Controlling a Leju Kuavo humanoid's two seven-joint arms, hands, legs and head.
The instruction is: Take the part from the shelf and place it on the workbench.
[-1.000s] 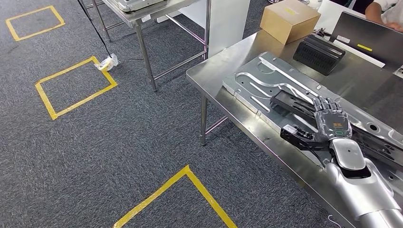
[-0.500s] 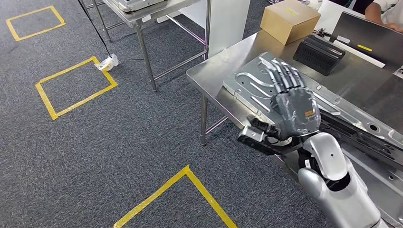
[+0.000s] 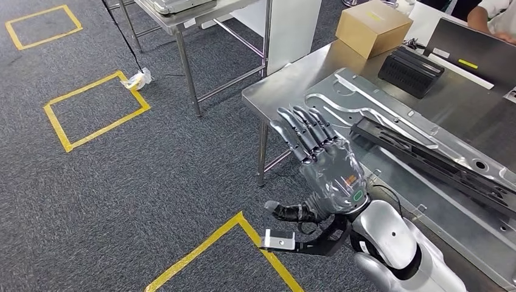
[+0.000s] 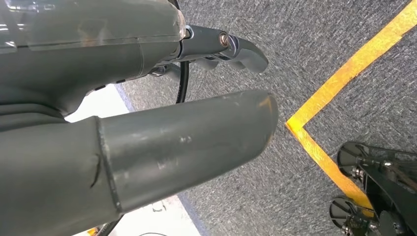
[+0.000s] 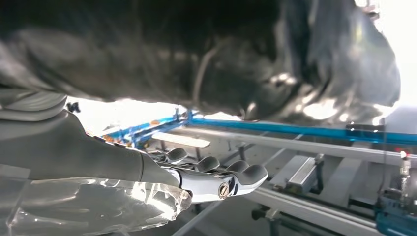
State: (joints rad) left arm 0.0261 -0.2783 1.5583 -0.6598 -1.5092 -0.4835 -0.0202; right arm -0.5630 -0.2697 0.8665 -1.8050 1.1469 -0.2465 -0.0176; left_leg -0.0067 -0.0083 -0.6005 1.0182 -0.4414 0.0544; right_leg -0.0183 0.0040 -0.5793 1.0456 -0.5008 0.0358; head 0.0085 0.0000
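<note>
The part, a long silver sheet-metal panel (image 3: 389, 115) with a black bar (image 3: 426, 155) on top of it, lies flat on the steel workbench (image 3: 286, 82). My right hand (image 3: 325, 164) hovers beyond the bench's near edge, over the carpet, fingers stretched out and apart with nothing in them. It does not touch the part. In the right wrist view the same hand (image 5: 147, 172) shows straight fingertips (image 5: 236, 172) and an empty palm. My left hand (image 4: 147, 123) hangs above the floor, its thumb and fingers apart and empty.
On the bench behind the part stand a cardboard box (image 3: 371, 24), a black ribbed block (image 3: 411, 70) and a dark flat panel (image 3: 474, 48). A person's arm (image 3: 493, 15) shows at the far corner. A second steel table (image 3: 182, 18) stands further back. Yellow tape squares (image 3: 94, 109) mark the carpet.
My right hand has lifted off the black bar and drawn back past the bench edge, over the floor. The part stays on the bench.
</note>
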